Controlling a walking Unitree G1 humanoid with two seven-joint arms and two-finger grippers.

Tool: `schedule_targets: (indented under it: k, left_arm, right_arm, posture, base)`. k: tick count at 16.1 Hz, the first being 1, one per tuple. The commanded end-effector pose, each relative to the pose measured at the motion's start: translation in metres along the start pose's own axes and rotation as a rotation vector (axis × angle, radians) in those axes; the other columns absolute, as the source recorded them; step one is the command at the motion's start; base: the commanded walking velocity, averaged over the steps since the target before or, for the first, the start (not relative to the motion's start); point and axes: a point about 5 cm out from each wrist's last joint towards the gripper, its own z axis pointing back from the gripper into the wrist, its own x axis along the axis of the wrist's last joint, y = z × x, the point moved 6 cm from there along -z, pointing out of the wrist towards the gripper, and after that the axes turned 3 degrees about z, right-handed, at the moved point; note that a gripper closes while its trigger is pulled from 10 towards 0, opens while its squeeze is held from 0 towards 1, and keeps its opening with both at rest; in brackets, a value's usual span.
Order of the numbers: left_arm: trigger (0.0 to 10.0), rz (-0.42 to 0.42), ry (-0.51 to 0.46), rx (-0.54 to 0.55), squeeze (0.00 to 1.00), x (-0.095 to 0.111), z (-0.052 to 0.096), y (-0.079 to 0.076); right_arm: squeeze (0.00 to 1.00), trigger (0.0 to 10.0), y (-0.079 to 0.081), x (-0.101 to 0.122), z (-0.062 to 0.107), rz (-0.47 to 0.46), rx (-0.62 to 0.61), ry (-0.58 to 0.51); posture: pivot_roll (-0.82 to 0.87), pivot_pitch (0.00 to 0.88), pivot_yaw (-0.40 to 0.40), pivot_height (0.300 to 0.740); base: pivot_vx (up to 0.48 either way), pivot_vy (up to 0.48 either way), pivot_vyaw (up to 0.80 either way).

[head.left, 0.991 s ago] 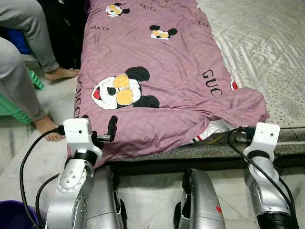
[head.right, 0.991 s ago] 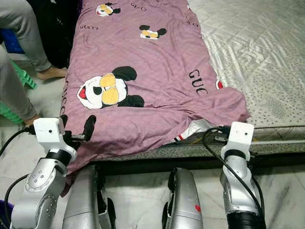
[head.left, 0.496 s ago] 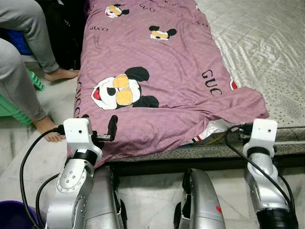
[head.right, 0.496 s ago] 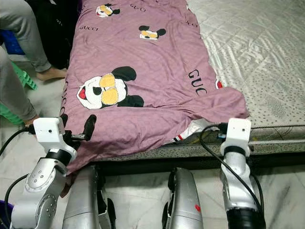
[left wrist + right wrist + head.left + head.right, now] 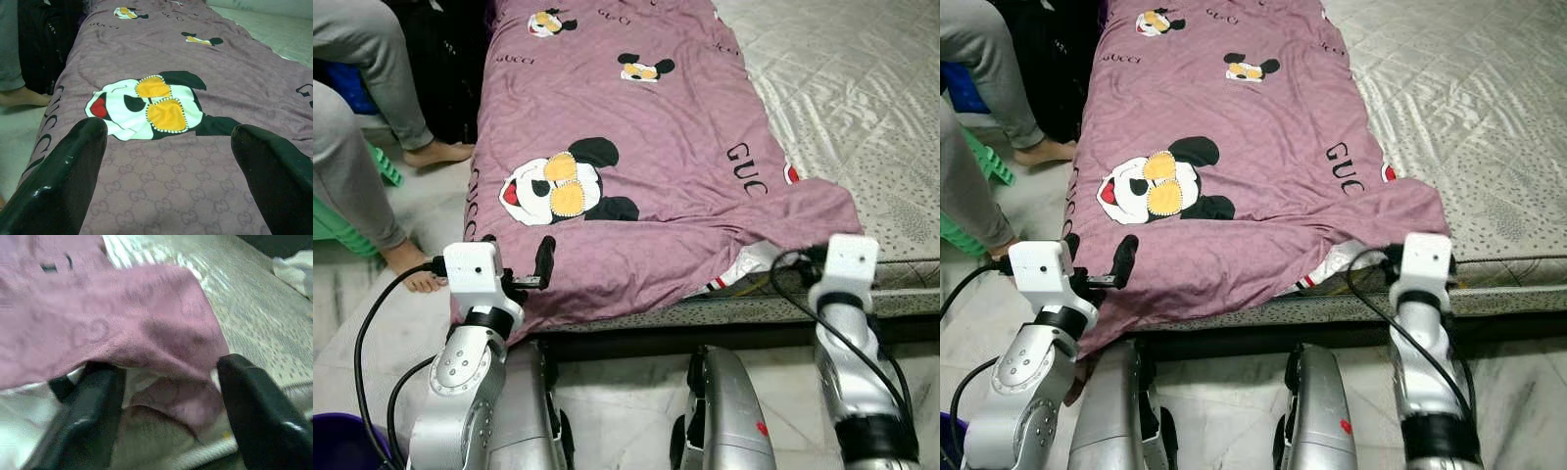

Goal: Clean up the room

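Purple cartoon-print blanket (image 5: 636, 166) lies spread on bed (image 5: 862, 108), both end effectors gaping and empty at its near hem, left end effector (image 5: 514, 257) at one corner, right end effector (image 5: 168, 406) at the turned-up corner; pinch hems evenly; right fingertips blurred, under-fold hidden

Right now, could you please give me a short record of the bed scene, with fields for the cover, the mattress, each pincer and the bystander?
cover: purple cartoon-print blanket spread on the bed, near edge draped over the side
mattress: grey quilted mattress, bare beside the blanket
left pincer: open, at the blanket's near left edge
right pincer: open, around the blanket's near right corner
bystander: person's legs in grey trousers, barefoot, beside the bed
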Motion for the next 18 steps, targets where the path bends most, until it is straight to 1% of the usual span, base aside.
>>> schedule_targets:
  k: [1, 5, 8, 10, 13, 16, 18]
  left_arm:
    - [10.0, -0.005, 0.007, 0.014, 0.00, -0.002, 0.001, 0.004]
    - [10.0, -0.004, 0.007, 0.016, 0.00, -0.002, 0.002, 0.003]
    - [10.0, -0.003, 0.009, 0.015, 0.00, -0.003, 0.002, 0.003]
    - [10.0, -0.004, 0.007, 0.014, 0.00, -0.002, 0.001, 0.003]
    - [10.0, -0.006, 0.002, 0.015, 0.00, -0.001, 0.000, 0.004]
    - [10.0, -0.008, 0.001, 0.015, 0.00, -0.001, -0.001, 0.004]
    - [10.0, -0.008, 0.000, 0.015, 0.00, -0.001, -0.001, 0.004]
  right_arm:
    - [0.00, 0.0, 0.004, -0.002, 0.000, -0.014, 0.011, 0.005]
    - [0.00, 0.0, 0.008, 0.001, -0.003, -0.023, 0.020, -0.007]
    - [0.00, 0.0, 0.008, -0.001, -0.004, -0.028, 0.020, -0.004]
    - [0.00, 0.0, 0.008, -0.005, -0.003, -0.037, 0.021, 0.011]
    - [0.00, 0.0, 0.004, -0.015, -0.003, -0.064, -0.002, 0.059]
    - [0.00, 0.0, 0.005, -0.016, -0.004, -0.071, 0.000, 0.064]
    - [0.00, 0.0, 0.004, -0.021, -0.003, -0.099, -0.009, 0.088]
  posture:
    - [0.06, 0.164, -0.001, 0.548]
    - [0.06, 0.166, -0.002, 0.548]
    - [0.06, 0.164, 0.000, 0.548]
    - [0.06, 0.162, 0.000, 0.548]
    - [0.06, 0.156, 0.001, 0.548]
    - [0.06, 0.153, 0.001, 0.548]
    - [0.06, 0.149, -0.001, 0.548]
  base:
    - [0.000, 0.000, 0.00]
    - [0.000, 0.000, 0.00]
    - [0.000, 0.000, 0.00]
    - [0.000, 0.000, 0.00]
    - [0.000, 0.000, 0.00]
    - [0.000, 0.000, 0.00]
    - [0.000, 0.000, 0.00]
